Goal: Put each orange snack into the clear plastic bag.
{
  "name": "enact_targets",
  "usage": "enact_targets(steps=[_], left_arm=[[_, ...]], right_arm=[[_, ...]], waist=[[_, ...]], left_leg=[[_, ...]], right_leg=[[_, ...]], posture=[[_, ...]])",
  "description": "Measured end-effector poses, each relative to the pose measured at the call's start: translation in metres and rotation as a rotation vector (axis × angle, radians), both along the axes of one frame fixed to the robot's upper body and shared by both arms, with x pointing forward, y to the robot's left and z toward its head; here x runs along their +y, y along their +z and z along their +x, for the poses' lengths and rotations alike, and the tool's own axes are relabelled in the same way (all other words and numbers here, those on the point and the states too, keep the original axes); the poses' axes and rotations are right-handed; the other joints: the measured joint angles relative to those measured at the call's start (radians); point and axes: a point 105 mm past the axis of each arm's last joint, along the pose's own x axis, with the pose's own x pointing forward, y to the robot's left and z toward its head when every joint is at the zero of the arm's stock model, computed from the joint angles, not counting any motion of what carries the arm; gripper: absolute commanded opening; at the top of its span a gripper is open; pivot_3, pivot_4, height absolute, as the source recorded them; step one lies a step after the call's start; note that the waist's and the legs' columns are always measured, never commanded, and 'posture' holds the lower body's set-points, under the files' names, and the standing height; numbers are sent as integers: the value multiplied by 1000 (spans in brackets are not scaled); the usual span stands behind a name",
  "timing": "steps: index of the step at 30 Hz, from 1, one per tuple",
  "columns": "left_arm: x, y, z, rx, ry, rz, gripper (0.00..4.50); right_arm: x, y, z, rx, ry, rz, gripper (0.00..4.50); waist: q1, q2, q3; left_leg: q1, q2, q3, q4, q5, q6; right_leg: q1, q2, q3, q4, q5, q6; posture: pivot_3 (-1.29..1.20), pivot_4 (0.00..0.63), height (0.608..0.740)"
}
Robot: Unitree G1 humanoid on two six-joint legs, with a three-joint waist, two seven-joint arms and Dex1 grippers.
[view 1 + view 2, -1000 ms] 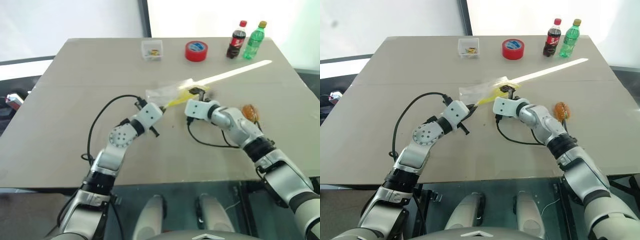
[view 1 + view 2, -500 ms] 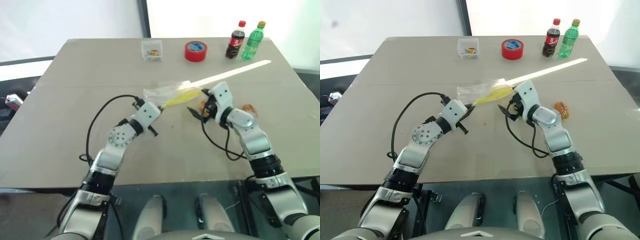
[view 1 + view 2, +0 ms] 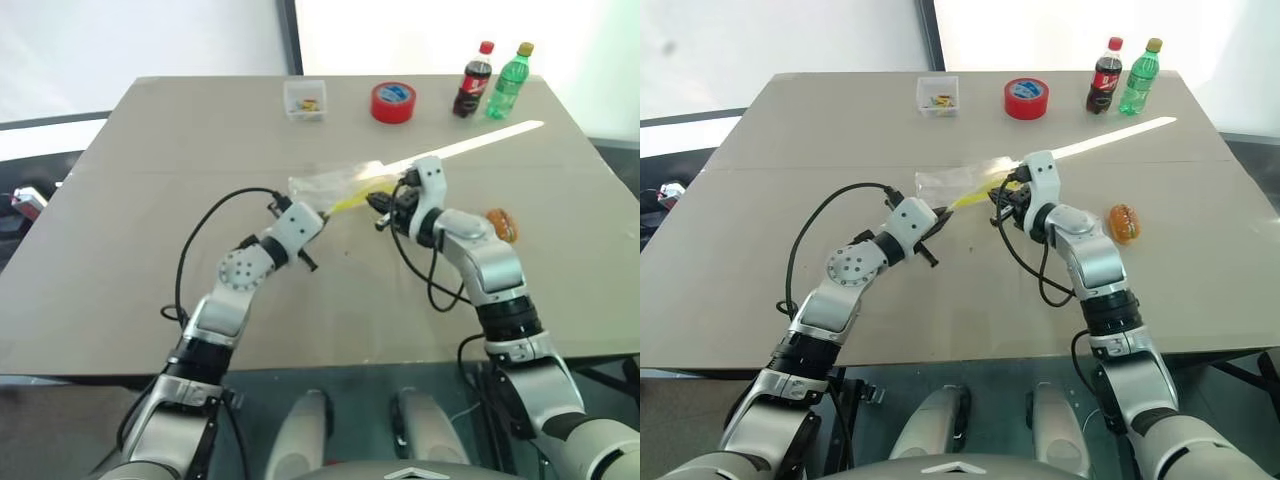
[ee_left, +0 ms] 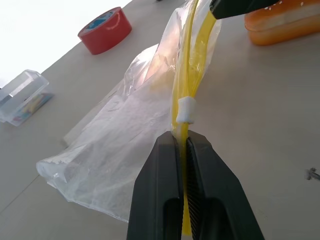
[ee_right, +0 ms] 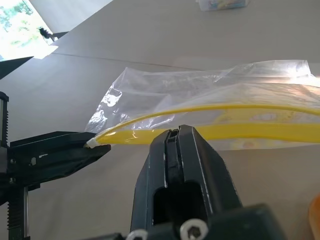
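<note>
Now the left hand [image 4: 182, 145] is clamped on the yellow strip of the clear plastic bag [image 4: 125, 145], holding that edge lifted off the counter [image 3: 150, 200]. Opposite it, the right hand [image 5: 172, 137] has its fingers pressed together at the same strip, further along; whether it pinches the strip is hard to tell. One orange snack [image 3: 501, 224] lies on the counter just beside the right forearm, outside the bag. Farther back stand a red tape roll [image 3: 392, 101], a small clear box [image 3: 304, 99] and two bottles [image 3: 493, 80].
</note>
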Motion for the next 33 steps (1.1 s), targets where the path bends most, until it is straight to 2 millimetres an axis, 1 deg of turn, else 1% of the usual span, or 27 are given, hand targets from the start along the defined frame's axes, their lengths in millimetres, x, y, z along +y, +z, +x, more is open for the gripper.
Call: enact_targets(steps=[5, 9, 18, 21, 23, 27, 29, 33], left_arm=[[-5, 0, -1, -1, -18, -4, 0], [-10, 3, -1, -16, -41, -4, 0], [-13, 3, -3, -19, -61, 3, 0], [-14, 3, -3, -20, -65, 3, 0], [-14, 3, -4, -20, -68, 4, 0], [-16, 2, -4, -18, -74, 7, 0], [-16, 2, -4, -18, -75, 7, 0], [-19, 1, -5, -15, -83, 9, 0]], right_arm=[[9, -1, 11, -4, -12, -4, 87], [14, -3, 19, -18, -19, -33, 87], [34, -19, 13, -101, 90, -210, 87], [37, -17, 14, -205, 127, -328, 87], [37, -13, 15, -319, 157, -443, 87], [31, -11, 16, -562, 243, -756, 87], [27, -14, 16, -609, 271, -842, 87], [25, -21, 15, -647, 307, -929, 87]], waist=[[-1, 0, 0], [-1, 0, 0], [-1, 0, 0], [-2, 0, 0], [-1, 0, 0], [-1, 0, 0], [-1, 0, 0], [-2, 0, 0]], left_leg=[[0, 0, 0, 0, 0, 0], [0, 0, 0, 0, 0, 0], [0, 0, 0, -1, 0, 0], [0, 0, 0, -1, 0, 0], [0, 0, 0, -1, 0, 0], [0, 0, 0, -1, 0, 0], [0, 0, 0, -2, 0, 0], [0, 0, 0, -2, 0, 0]], right_leg=[[0, 0, 0, 0, 0, 0], [0, 0, 0, 0, 0, 0], [0, 0, 0, -1, 0, 0], [0, 0, 0, -1, 0, 0], [-1, 0, 0, -1, 0, 0], [-1, 0, 0, -1, 0, 0], [-1, 0, 0, -1, 0, 0], [-1, 0, 0, -1, 0, 0]], posture=[[0, 150, 740], [0, 150, 740], [0, 150, 740], [0, 150, 740], [0, 150, 740], [0, 150, 740], [0, 150, 740], [0, 150, 740]])
